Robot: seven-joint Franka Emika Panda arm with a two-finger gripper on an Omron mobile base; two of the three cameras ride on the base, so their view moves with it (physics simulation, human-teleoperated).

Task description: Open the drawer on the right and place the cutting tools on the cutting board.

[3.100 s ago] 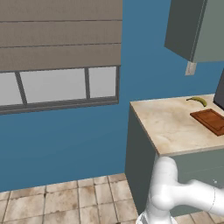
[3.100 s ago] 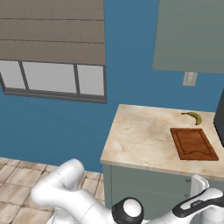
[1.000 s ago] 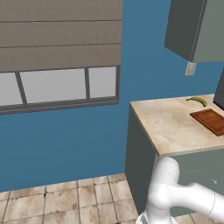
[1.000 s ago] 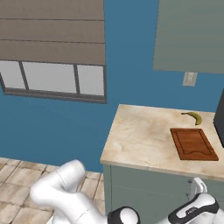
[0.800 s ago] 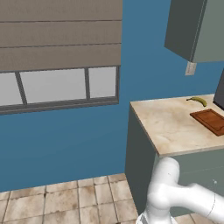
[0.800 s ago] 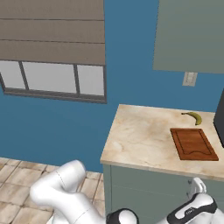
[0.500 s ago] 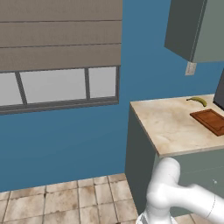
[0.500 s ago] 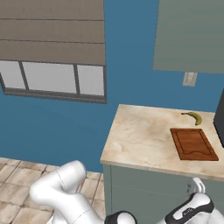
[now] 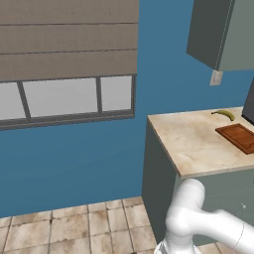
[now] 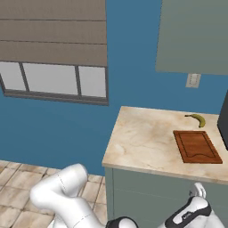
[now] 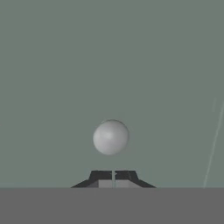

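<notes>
Countertop [image 10: 142, 142] beige marble, cutting board [image 10: 196, 146] + banana [image 10: 196, 119] on it; blue wall; jaws together below round knob [image 11: 111, 137]

The cutting board [image 9: 240, 137] and a dark appliance [image 9: 248, 106] are cut off by the left base view's right edge.

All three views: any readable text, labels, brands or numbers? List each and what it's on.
None readable.
Cutting board: plain wood, no marking.
Banana: no sticker to be seen.
Wall plate under the cabinet: blank.
Drawer front and its round knob in the hand view: plain grey, no print.
</notes>
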